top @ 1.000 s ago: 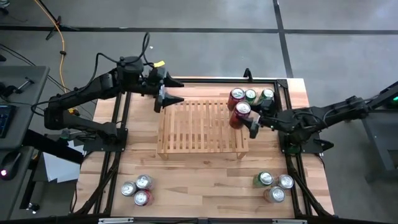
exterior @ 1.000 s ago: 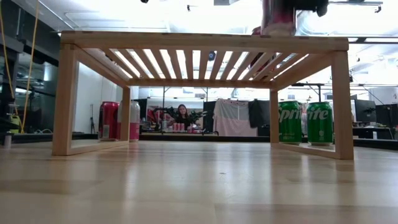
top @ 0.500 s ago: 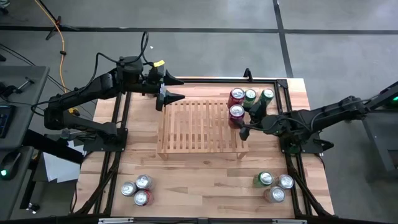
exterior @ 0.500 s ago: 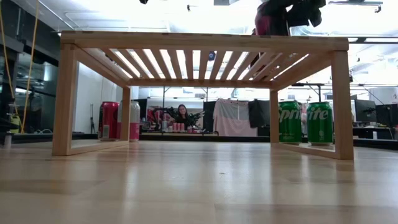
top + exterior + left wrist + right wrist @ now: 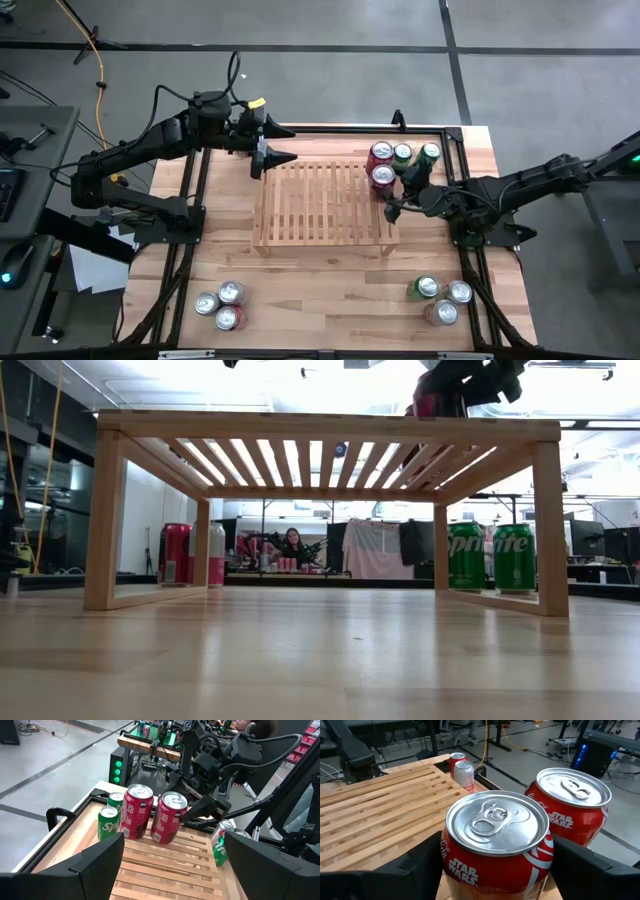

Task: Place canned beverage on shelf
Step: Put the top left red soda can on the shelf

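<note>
The light wooden slatted shelf [image 5: 310,200] stands mid-table on its short legs [image 5: 103,520]. A red can [image 5: 381,177] stands upright on the slats at the shelf's far right corner; it also shows in the left wrist view [image 5: 169,817] and the low view [image 5: 435,400]. My right gripper [image 5: 398,190] reaches in from the table's right and is letting go of that can. My left gripper [image 5: 268,152] hangs open above the shelf's far left corner, with nothing between its fingers [image 5: 100,865]. My right gripper is opening around the red can's side wall [image 5: 451,865] below the rim, one finger [image 5: 405,870] on either side. The fingers come from the table's right, slanting slightly down. The can stands upright with its base on the shelf's slats [image 5: 375,805].
A second red can [image 5: 380,152] stands on the shelf's slats, and two green cans [image 5: 402,152] [image 5: 429,152] stand on the table just beyond the shelf's far right corner. Three cans cluster near left [image 5: 222,303], three near right [image 5: 440,298]. A person [image 5: 294,545] sits far behind the table.
My right gripper has sunk a little and rolled its wrist, carrying the red can toward the table's far edge, next to the other red can. The can, tilted a second ago, now stands upright on the shelf's far right corner.
</note>
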`<action>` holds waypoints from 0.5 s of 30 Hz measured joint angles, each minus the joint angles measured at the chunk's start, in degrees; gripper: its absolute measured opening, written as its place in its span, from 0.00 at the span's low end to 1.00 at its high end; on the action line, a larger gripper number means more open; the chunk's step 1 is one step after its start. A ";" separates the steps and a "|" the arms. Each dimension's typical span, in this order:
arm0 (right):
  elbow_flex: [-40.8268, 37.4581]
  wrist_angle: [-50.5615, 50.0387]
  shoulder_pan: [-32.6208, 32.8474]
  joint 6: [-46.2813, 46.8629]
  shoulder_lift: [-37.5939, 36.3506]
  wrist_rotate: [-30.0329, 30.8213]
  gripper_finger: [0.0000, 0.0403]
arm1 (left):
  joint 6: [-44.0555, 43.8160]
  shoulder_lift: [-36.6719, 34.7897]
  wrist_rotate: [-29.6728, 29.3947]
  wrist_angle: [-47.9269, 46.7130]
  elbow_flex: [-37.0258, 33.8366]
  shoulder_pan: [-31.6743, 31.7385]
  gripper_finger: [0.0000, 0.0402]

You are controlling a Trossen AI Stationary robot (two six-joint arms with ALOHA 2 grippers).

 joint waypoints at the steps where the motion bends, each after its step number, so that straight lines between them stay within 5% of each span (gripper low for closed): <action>1: 0.00 -0.03 0.00 0.29 0.00 0.28 0.75 | 0.00 0.00 -0.01 -0.02 -0.01 0.00 0.83; 15: 0.09 -0.56 -0.02 1.72 -0.09 1.25 0.82 | 0.00 0.00 0.01 -1.14 -0.01 0.00 0.83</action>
